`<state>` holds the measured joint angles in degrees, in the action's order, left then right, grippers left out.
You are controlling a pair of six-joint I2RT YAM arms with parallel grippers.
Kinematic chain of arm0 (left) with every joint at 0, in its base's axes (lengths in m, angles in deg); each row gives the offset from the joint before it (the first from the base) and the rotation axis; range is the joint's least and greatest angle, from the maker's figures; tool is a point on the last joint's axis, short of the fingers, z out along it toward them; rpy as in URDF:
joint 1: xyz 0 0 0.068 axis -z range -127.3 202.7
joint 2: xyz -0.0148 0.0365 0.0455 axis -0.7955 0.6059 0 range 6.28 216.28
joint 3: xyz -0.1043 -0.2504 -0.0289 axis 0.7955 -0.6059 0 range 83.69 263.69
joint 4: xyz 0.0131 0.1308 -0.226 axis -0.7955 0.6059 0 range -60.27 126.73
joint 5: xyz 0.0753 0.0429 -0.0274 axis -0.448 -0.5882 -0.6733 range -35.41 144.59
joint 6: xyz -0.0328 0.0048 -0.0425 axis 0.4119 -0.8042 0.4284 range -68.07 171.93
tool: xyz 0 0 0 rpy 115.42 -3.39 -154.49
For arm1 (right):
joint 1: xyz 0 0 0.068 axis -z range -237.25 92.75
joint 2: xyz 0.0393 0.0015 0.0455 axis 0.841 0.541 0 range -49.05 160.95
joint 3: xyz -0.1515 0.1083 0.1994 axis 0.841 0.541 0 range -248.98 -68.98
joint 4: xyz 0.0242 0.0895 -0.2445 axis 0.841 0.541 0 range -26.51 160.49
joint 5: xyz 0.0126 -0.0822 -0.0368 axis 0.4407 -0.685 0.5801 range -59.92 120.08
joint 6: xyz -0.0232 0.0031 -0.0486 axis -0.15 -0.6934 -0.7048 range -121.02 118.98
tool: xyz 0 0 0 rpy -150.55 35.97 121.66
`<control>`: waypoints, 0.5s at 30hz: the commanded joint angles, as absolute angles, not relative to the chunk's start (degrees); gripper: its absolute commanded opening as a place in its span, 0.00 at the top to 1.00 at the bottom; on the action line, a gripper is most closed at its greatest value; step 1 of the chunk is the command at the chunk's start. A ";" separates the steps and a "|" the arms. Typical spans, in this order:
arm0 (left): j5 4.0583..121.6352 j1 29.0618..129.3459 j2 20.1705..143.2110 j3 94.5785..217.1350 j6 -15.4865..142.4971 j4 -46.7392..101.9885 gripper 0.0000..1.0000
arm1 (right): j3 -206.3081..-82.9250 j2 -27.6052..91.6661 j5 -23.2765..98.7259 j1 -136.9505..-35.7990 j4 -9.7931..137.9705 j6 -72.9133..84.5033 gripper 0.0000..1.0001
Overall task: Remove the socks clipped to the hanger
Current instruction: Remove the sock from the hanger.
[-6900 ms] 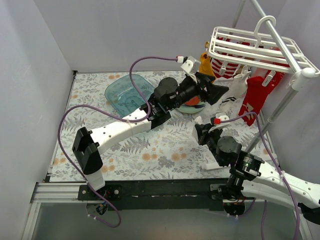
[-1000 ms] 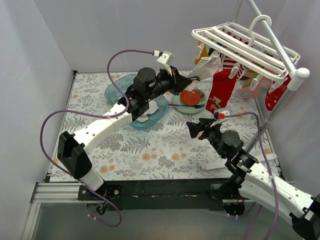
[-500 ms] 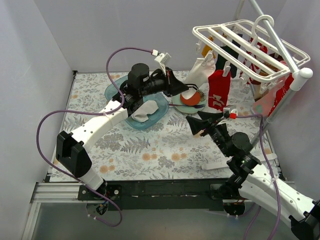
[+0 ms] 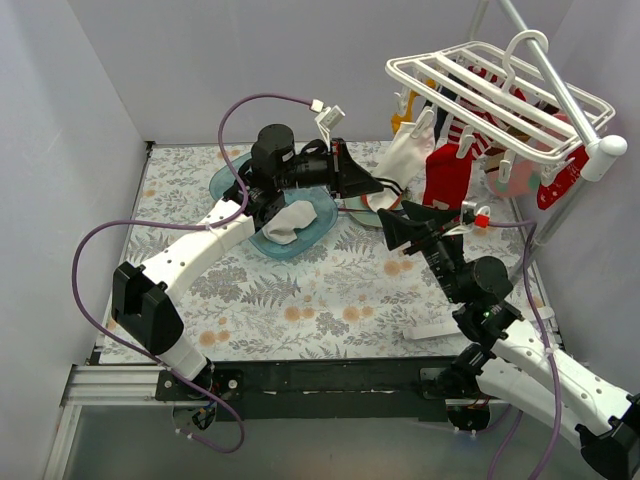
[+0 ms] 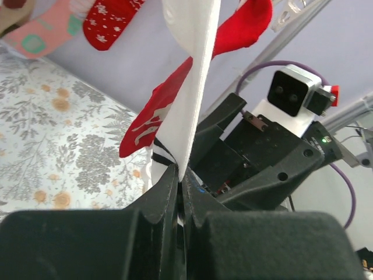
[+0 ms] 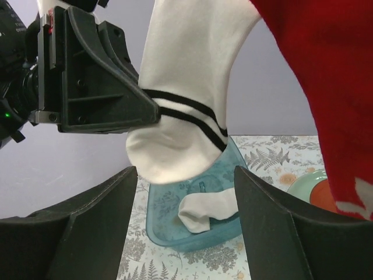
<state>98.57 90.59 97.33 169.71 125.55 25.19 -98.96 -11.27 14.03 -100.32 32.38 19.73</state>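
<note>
The white hanger (image 4: 500, 85) hangs at the upper right with several socks clipped under it. My left gripper (image 4: 378, 187) is shut on the foot of a white sock with black stripes (image 4: 408, 150), which stays clipped and stretched; the fabric is pinched between the fingers (image 5: 169, 192). A red sock (image 4: 445, 175) hangs beside it, with pink (image 4: 510, 178), mustard (image 4: 405, 100) and another red sock (image 4: 560, 180) further along. My right gripper (image 4: 395, 228) is open just below the white sock (image 6: 186, 87), holding nothing.
A blue tub (image 4: 290, 215) behind the left gripper holds a loose white sock (image 6: 207, 210). A green plate (image 6: 303, 186) with a red-orange ball (image 6: 320, 198) lies under the hanger. The stand's pole (image 4: 560, 90) rises at the right edge. A white flat piece (image 4: 440, 328) lies near the right arm.
My right gripper has risen and moved back toward the white sock. The left gripper has closed on that sock, and the hanger has swung round.
</note>
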 commanded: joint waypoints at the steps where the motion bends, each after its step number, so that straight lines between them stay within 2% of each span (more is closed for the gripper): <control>1: 104.93 90.23 94.70 171.75 129.87 20.60 1.00 | -102.99 -10.47 12.94 -99.87 27.20 19.02 0.24; 9: 108.81 90.15 95.32 170.61 135.77 13.47 1.00 | -105.63 -8.01 14.96 -99.87 27.02 18.58 0.22; 15: 108.90 90.15 96.11 170.96 136.92 13.38 1.00 | -106.60 -6.95 16.98 -99.87 25.97 18.93 0.23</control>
